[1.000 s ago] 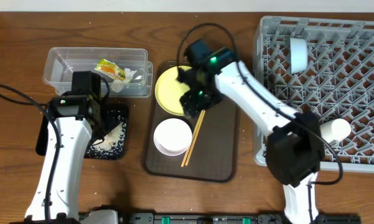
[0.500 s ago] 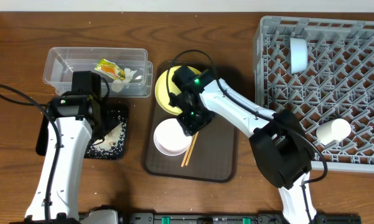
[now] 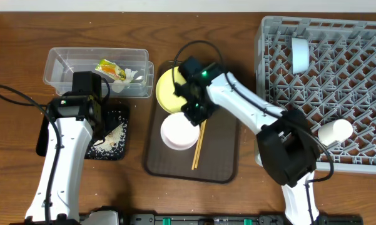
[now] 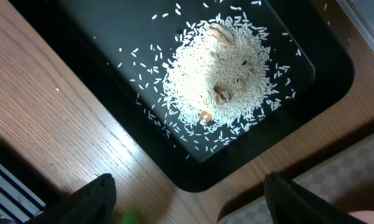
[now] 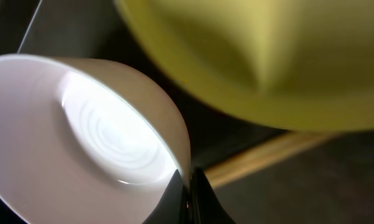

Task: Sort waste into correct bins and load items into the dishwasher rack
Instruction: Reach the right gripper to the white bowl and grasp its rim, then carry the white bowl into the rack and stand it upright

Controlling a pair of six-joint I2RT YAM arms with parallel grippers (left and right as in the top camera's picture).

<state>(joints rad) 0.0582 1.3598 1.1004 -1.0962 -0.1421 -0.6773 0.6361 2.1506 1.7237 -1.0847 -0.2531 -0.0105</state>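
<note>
My right gripper point(image 5: 188, 188) is shut on the rim of the white bowl point(image 5: 81, 143), one finger inside and one outside. From overhead the white bowl point(image 3: 177, 134) sits on the brown serving tray point(image 3: 216, 165), with the right gripper point(image 3: 192, 114) at its upper right edge. Behind it lies the yellow plate point(image 3: 165, 86), partly under the arm. The chopsticks point(image 3: 198, 147) lie beside the bowl. My left gripper point(image 4: 193, 200) hangs open over the black tray point(image 4: 299, 93), which holds a rice heap point(image 4: 215, 74). The clear tub point(image 3: 69, 70) holds the green-and-orange wrapper point(image 3: 111, 69).
The grey dishwasher rack point(image 3: 356, 37) fills the right side. A pale bowl point(image 3: 300, 54) stands on edge in it, and a small pale cup point(image 3: 335, 131) lies at its lower part. The right arm crosses from the rack's front corner to the serving tray.
My right gripper has closed on the white bowl's rim. The bowl has shifted slightly right and up, and the chopsticks have swung to a steeper angle. The left arm has not moved.
</note>
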